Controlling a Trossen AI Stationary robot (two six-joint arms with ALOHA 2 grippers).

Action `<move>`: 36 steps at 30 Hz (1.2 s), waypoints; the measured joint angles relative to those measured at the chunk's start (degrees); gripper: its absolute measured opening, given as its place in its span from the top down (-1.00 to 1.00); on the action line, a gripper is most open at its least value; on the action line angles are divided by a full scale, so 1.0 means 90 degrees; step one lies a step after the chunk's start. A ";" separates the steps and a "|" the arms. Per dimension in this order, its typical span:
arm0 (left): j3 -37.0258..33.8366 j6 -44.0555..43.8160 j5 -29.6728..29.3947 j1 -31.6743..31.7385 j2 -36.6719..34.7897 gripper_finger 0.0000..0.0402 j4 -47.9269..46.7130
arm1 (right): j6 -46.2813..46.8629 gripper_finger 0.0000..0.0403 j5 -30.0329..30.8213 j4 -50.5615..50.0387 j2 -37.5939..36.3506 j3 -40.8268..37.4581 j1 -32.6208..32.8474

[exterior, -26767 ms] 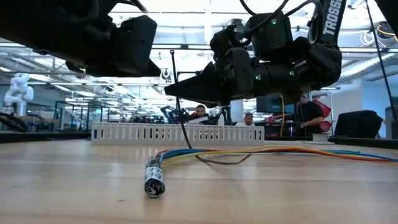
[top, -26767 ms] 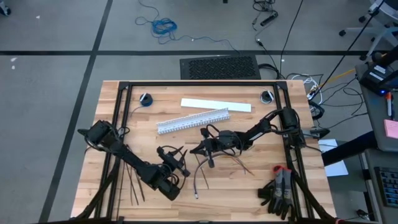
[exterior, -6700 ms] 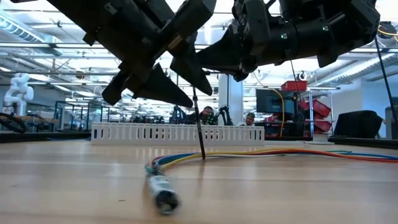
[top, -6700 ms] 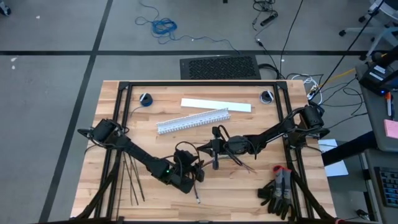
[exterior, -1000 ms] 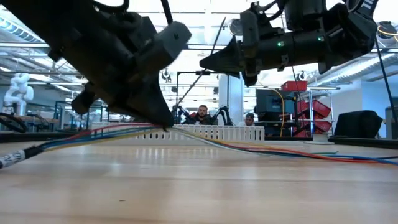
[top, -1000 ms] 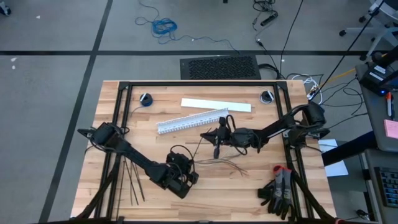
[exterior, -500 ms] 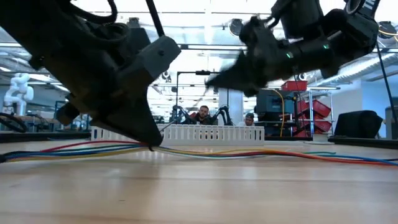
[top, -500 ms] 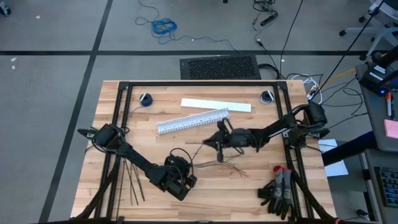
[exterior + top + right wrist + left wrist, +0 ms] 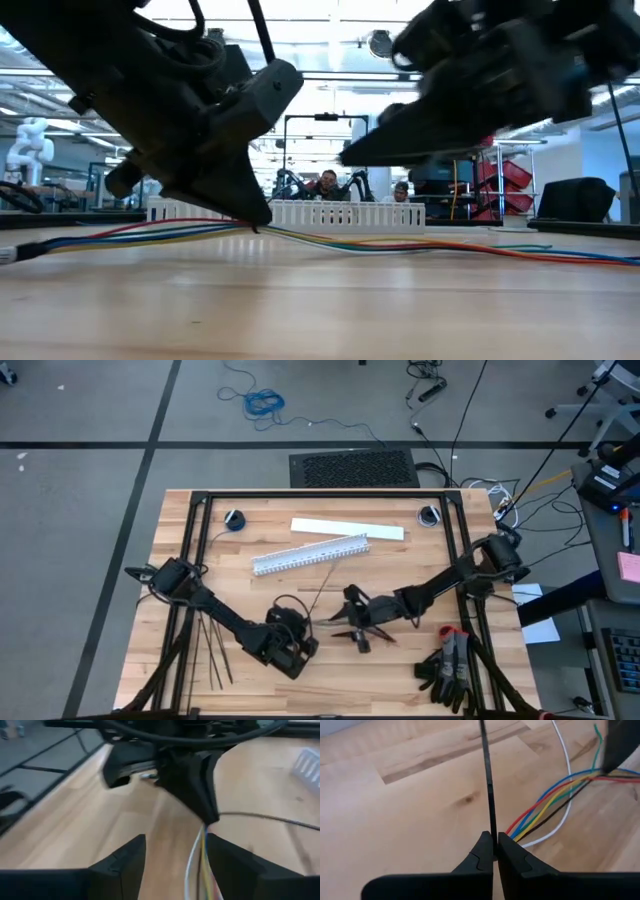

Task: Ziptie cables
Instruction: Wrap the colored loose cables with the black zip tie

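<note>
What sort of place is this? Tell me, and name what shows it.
Most likely a robotics lab or workshop in an open-plan hall. A wooden workbench carries two robot arms, loose leads trail over the grey floor, and beyond the table people sit among monitors and red storage bins.

Overhead straight down, low table-level, wrist views close, sharing cables

On the table, the slotted duct lies just toward twelve o'clock of centre, with a flat strip behind it. The left gripper sits at about six o'clock, the cables running from it toward three, the right gripper standing just to its right. Spare zipties lie at eight o'clock and gloves at four.
</note>
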 joint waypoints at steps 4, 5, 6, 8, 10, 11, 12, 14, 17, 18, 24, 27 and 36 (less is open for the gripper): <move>0.0002 0.0000 -0.0018 0.0018 -0.0002 0.96 0.0046 | -0.0145 0.01 -0.0062 -0.0281 0.0546 0.0551 -0.0090; 0.0002 0.0000 -0.0022 0.0015 -0.0002 0.96 0.0057 | -0.0154 0.01 -0.0065 -0.0311 0.0666 0.0653 -0.0129; 0.0002 0.0000 -0.0023 0.0013 -0.0002 0.96 0.0060 | -0.0160 0.01 -0.0057 -0.0318 0.0783 0.0751 -0.0169; 0.0002 0.0002 -0.0026 0.0018 -0.0002 0.96 0.0127 | -0.0177 0.01 -0.0043 -0.0314 0.0992 0.0921 -0.0244; 0.0007 0.0047 -0.0042 0.0018 -0.0012 0.96 0.0245 | -0.0176 0.01 -0.0066 -0.0358 0.1193 0.1103 -0.0329; 0.0007 0.0062 -0.0052 0.0018 -0.0014 0.96 0.0291 | -0.0155 0.01 -0.0073 -0.0402 0.1283 0.1183 -0.0370; 0.0007 0.0095 -0.0049 0.0018 -0.0015 0.96 0.0311 | -0.0151 0.01 -0.0073 -0.0444 0.1370 0.1259 -0.0401; 0.0018 0.0162 -0.0055 0.0018 -0.0015 0.96 0.0348 | -0.0086 0.01 -0.0077 -0.0611 0.1534 0.1395 -0.0456; 0.0073 0.0183 -0.0080 0.0018 -0.0022 0.96 0.0343 | 0.0200 0.09 -0.0092 -0.0953 0.1680 0.1534 -0.0549; 0.0084 0.0220 -0.0079 0.0018 -0.0022 0.96 0.0332 | 0.0274 0.16 -0.0068 -0.1014 0.1690 0.1578 -0.0577; 0.0153 0.0335 -0.0085 0.0023 -0.0022 0.96 0.0214 | 0.0215 0.87 -0.0100 -0.1080 0.1694 0.1579 -0.0661; 0.0163 0.0308 -0.0056 0.0020 -0.0022 0.96 0.0041 | 0.0229 0.97 -0.0112 -0.1098 0.1694 0.1579 -0.0659; 0.0175 -0.0017 0.0093 -0.0033 -0.0024 0.96 -0.0391 | 0.0318 1.00 -0.0063 -0.1355 0.1688 0.1586 -0.0662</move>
